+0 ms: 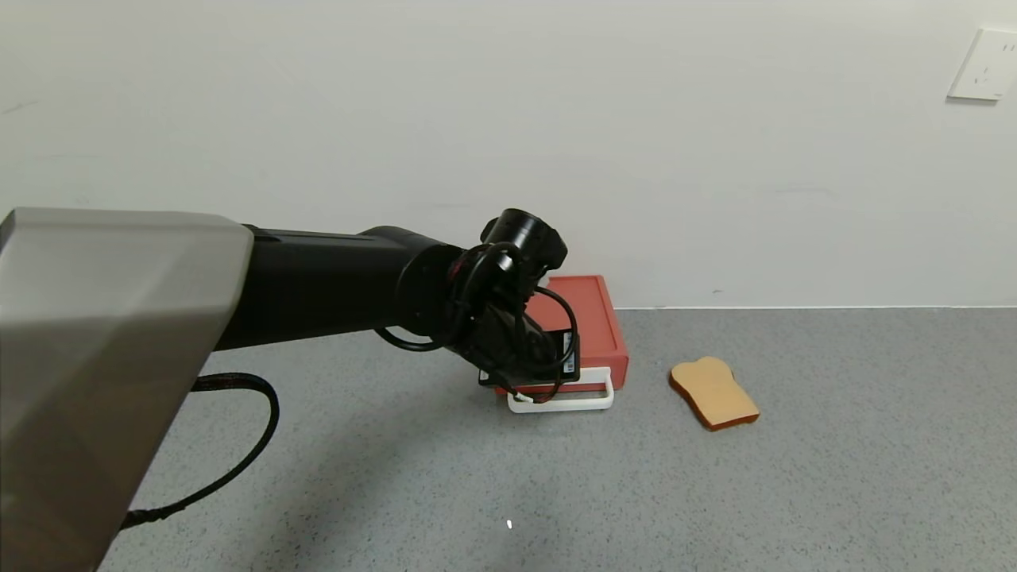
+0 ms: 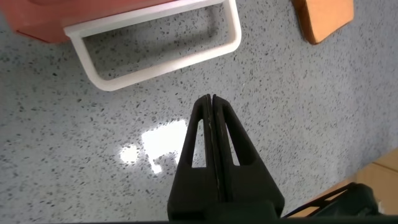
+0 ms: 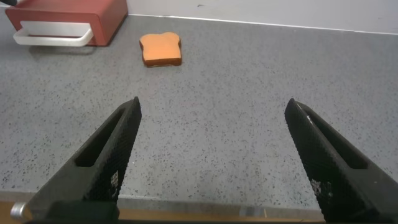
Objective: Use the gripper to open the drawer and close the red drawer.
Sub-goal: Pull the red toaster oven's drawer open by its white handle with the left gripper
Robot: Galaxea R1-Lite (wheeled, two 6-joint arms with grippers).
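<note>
Left end effector (image 2: 212,99): closed, empty, near drawer (image 1: 600,318) handle (image 2: 155,53) | right end effector (image 3: 211,112): open | we read no labels

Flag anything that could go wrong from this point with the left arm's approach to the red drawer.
1. The left gripper is shut and short of the white handle; pushing on like this, it might shove the drawer instead of hooking it.
2. The drawer looks light and unanchored, so a pull may drag the whole box.
3. The toast slice lies nearby; a sliding box could bump it.
</note>
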